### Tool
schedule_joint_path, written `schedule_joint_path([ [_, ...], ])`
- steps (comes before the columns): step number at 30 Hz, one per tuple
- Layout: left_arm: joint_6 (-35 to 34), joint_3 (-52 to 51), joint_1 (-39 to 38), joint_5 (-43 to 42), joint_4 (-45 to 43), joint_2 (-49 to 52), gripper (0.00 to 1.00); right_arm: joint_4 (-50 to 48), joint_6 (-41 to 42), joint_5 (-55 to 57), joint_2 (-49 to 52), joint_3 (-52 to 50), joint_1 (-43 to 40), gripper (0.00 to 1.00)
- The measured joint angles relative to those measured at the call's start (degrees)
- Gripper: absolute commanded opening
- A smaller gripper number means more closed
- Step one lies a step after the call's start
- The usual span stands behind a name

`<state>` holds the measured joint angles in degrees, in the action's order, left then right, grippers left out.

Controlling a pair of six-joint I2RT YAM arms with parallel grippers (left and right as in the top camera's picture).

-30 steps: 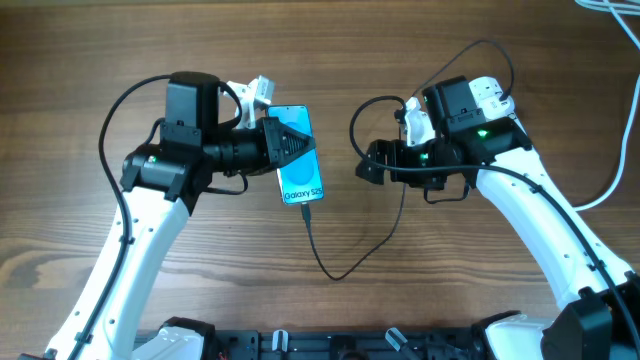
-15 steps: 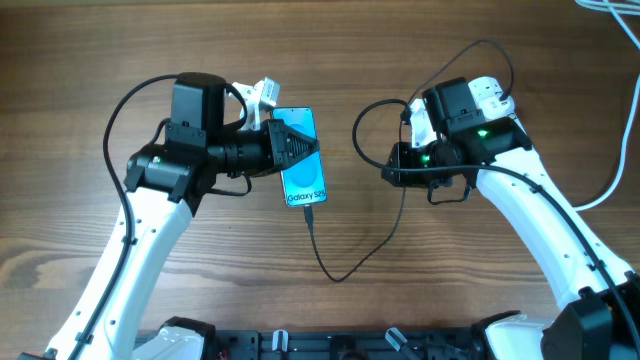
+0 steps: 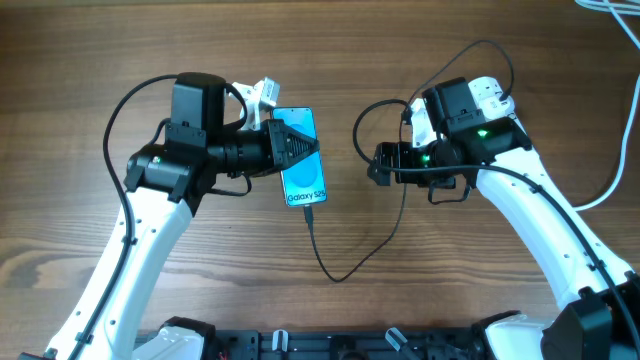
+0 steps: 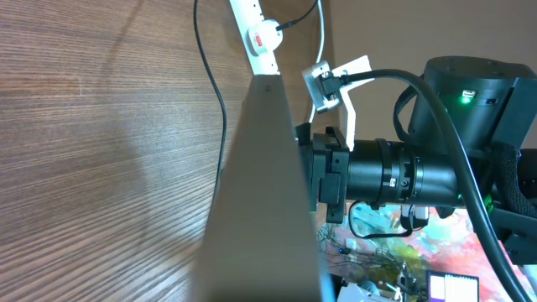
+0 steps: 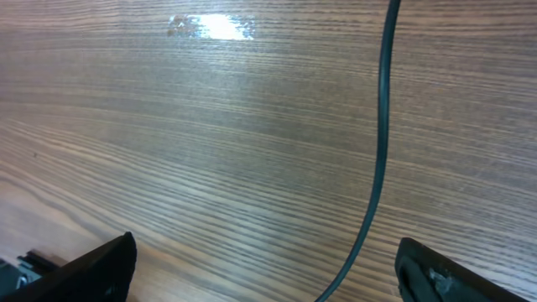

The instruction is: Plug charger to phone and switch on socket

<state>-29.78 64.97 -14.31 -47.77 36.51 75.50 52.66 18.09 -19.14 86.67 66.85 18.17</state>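
Observation:
The phone, teal screen up, is held at its upper part by my left gripper, which is shut on it. In the left wrist view the phone shows as a grey blurred slab running away from the camera. The charger, a thin black cable, meets the phone's lower end, loops down, then climbs toward my right arm. My right gripper hangs open well above the table, the charger passing between its wide-set fingers untouched. The white socket lies mostly hidden under the right arm; the socket shows a red switch.
A thick white lead curves along the table's right edge. The black body of the right arm fills the far side of the left wrist view. Bare wood lies between the two arms, crossed only by the black cable.
The left gripper and phone have shifted slightly right and down. Half a second ago the right gripper looked drawn in and narrower; now it reaches left again with its jaws wide.

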Motion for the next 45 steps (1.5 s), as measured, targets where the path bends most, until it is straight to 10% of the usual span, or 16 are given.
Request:
schedule_joint_path([
  [18, 0.0, 0.0, 0.0, 0.0, -0.02, 0.0, 0.04, -5.79, 3.17, 0.2, 0.0, 0.0, 0.0, 1.0],
  [22, 0.44, 0.0, 0.0, -0.02, -0.31, 0.0, 0.04, -6.45, 4.39, -0.98, 0.0, 0.0, -0.02, 0.74],
  [35, 1.44, 0.0, 0.02, -5.11, -16.48, 0.0, 0.04, 3.67, -33.64, -43.17, -1.73, 0.0, 0.0, 0.73],
  [45, 0.22, 0.0, 1.29, -13.6, -23.34, 0.0, 0.04, -4.72, -42.23, -59.47, -1.79, 0.0, 0.0, 0.72],
])
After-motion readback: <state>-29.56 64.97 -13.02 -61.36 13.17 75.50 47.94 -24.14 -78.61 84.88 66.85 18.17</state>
